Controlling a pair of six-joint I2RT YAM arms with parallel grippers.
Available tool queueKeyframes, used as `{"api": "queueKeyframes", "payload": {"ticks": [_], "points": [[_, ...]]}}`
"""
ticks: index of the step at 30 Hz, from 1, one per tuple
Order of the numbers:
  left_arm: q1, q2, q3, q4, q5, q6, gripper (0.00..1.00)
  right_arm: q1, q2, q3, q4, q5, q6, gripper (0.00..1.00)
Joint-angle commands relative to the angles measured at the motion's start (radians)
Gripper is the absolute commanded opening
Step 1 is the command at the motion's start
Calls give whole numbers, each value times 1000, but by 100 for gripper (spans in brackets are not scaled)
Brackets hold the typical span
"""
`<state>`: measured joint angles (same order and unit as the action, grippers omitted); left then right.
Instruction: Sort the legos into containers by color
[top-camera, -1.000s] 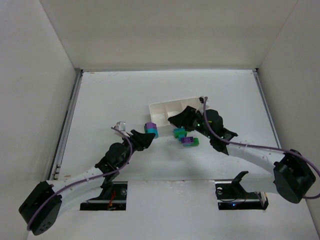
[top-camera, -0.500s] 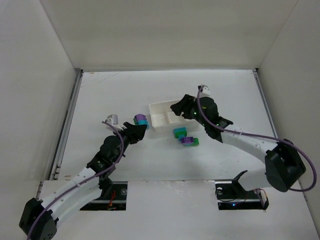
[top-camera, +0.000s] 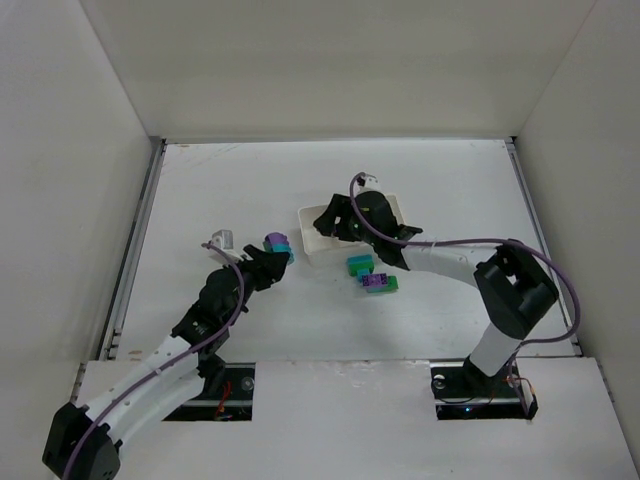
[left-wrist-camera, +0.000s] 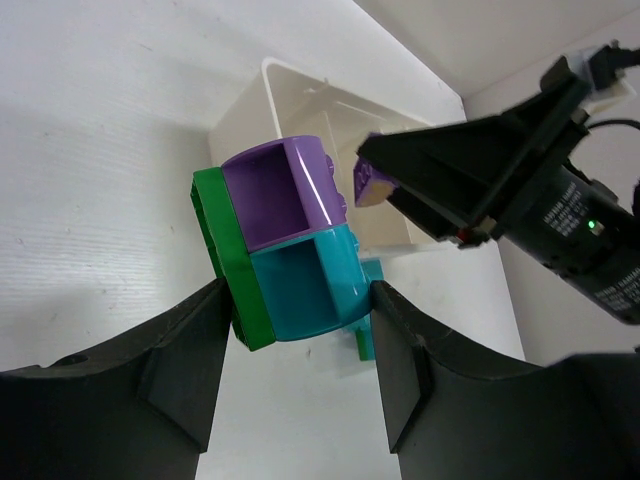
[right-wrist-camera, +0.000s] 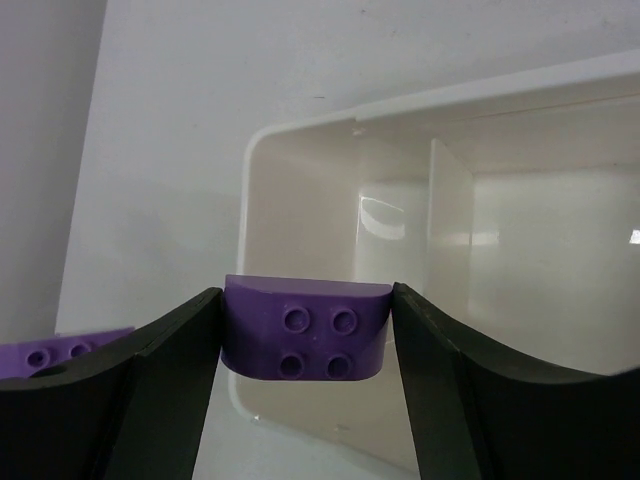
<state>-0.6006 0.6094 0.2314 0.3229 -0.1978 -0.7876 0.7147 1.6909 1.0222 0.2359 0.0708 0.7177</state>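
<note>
Since the previous frames the right gripper (top-camera: 331, 222) has swung from the middle of the white tray (top-camera: 318, 252) to its left end, and the left gripper (top-camera: 272, 250) has carried its load a little up and to the left, clear of the tray's corner. Right gripper: opening around a single purple brick (right-wrist-camera: 305, 340), still between its fingers with four studs facing the wrist camera, poised at the near wall of the tray's end compartment and not yet released. Left gripper: clamped on a three-colour stack (left-wrist-camera: 285, 245), a purple and a teal block side by side on a green piece, held above the table (top-camera: 220, 190) just left of the tray. Progress is judged early: no brick shows in the compartment areas on view (the far compartment is hidden behind the right arm in the overhead view). Outstanding items are the purple brick in hand, the joined stack, and two pieces on the table just in front of the tray, a teal-green piece (top-camera: 359, 265) and a purple-on-green pair (top-camera: 379, 283) lying close together. The stack and the pair appear still interlocked and will likely need pulling apart before colours can be separated. Materials: the bricks are glossy moulded plastic with rounded corners and hollow undersides, the tray is smooth white plastic with thin upright dividers and a rolled rim, faintly reflective inside, and the table is matt white.
</note>
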Motion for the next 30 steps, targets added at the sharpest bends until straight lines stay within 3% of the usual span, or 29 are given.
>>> {"api": "queueKeyframes", "payload": {"ticks": [1, 7, 15, 19, 30], "points": [[-8, -30, -14, 59, 66, -4, 29, 2, 7, 61, 40, 3, 22, 76], [-17, -17, -26, 100, 144, -9, 30, 2, -42, 49, 37, 3, 17, 89], [-80, 65, -53, 284, 291, 36, 29, 41, -360, -172, 89, -71, 29, 82], [-107, 98, -49, 315, 299, 65, 28, 59, -471, -276, 137, -143, 74, 97], [-127, 92, -20, 311, 293, 125, 27, 131, -390, -281, 143, -192, 101, 100]]}}
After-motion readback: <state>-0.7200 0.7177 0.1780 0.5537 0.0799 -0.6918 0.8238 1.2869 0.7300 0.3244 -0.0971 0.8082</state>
